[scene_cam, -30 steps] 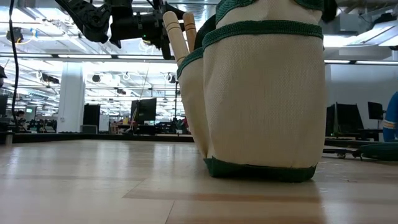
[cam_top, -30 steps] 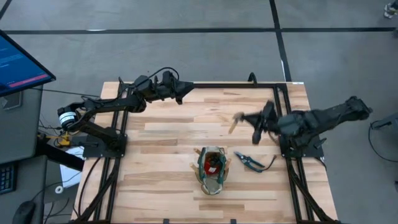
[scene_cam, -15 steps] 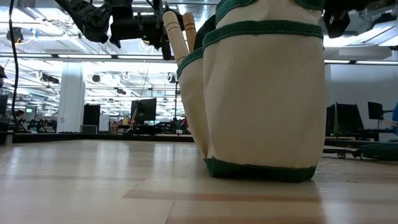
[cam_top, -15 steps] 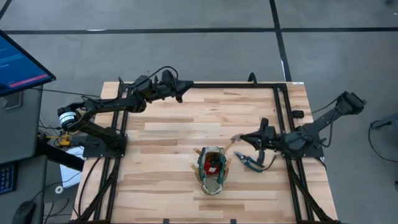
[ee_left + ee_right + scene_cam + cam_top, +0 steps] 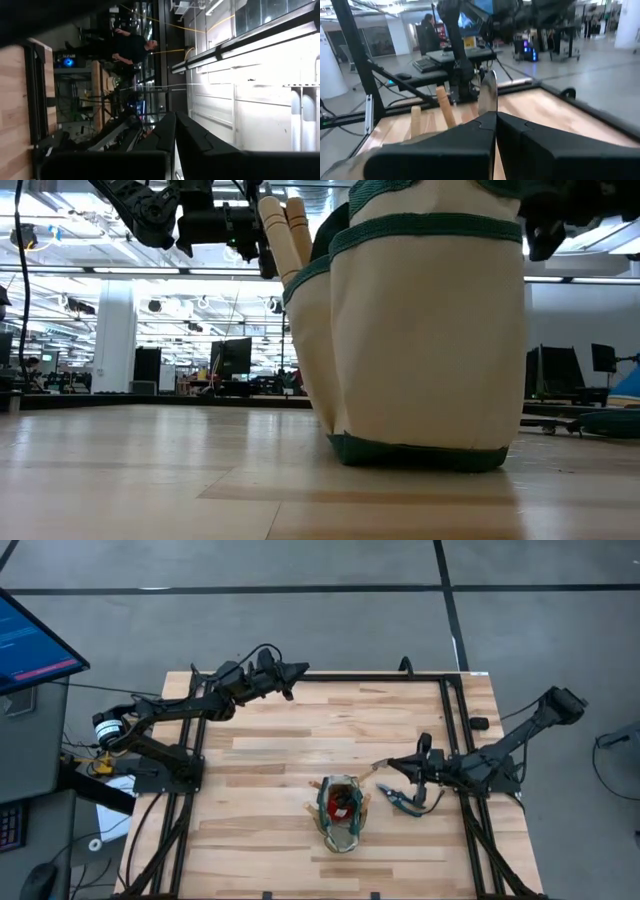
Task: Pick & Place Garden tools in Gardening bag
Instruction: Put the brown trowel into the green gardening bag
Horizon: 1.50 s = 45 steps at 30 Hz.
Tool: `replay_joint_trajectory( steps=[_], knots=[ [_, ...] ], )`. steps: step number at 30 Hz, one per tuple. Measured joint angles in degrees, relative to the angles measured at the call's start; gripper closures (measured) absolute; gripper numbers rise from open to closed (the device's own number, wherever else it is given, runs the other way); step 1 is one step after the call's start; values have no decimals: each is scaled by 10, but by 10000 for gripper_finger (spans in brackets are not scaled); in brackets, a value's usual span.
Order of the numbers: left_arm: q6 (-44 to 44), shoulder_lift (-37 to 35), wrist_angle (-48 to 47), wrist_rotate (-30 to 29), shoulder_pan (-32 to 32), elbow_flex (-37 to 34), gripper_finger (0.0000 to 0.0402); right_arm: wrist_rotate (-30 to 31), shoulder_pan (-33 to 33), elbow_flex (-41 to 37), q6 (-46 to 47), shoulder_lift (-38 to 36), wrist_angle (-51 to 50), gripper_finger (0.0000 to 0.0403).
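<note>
The gardening bag (image 5: 340,812) stands upright on the table's near middle, tan-walled with green trim (image 5: 420,330). A red object (image 5: 342,802) lies inside it, and pale wooden tool handles (image 5: 278,230) stick up from its side pockets. The dark-handled pruning shears (image 5: 406,802) lie flat on the table to the bag's right. My right gripper (image 5: 388,764) is shut on a silver-headed hand tool (image 5: 490,92), just right of and beyond the bag and above the shears. My left gripper (image 5: 297,670) is shut and empty, up in the air over the table's far edge. My right gripper pinches the hand tool between its two fingers (image 5: 470,135). The silver head (image 5: 489,87) sticks out past the fingertips, and the pale wooden handle shows beyond it. The fingers come from the table's right side, about level. The tool is lifted clear of the table.
A black frame rail (image 5: 370,678) runs along the table's far edge, with more rails along both sides. A monitor (image 5: 30,640) stands off the table to the left. A person (image 5: 131,47) shows in the room beyond. Bare wood (image 5: 270,755) lies left of the bag.
My right gripper has gone down and toward the table's near edge with the hand tool, from above the table's right middle to beside the bag and over the shears, and its arm has stretched out low. It has stayed shut on the tool.
</note>
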Motion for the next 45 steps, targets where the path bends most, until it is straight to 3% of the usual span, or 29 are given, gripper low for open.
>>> replay_joint_trajectory(
  steps=[4,12,27,34,45],
  knots=[
    [6,0,-1,-1,0,0,395,-19,-13,0,-24,0,9,403],
    [7,0,-4,-1,0,0,395,-115,-65,-15,-4,6,21,403],
    [32,0,-4,0,0,0,396,-191,-94,-20,47,32,6,403],
    [32,0,-4,0,0,0,389,-198,-94,-20,49,32,-17,403],
    [32,0,-4,0,0,0,392,-286,-148,-20,53,33,-74,403]
  ],
)
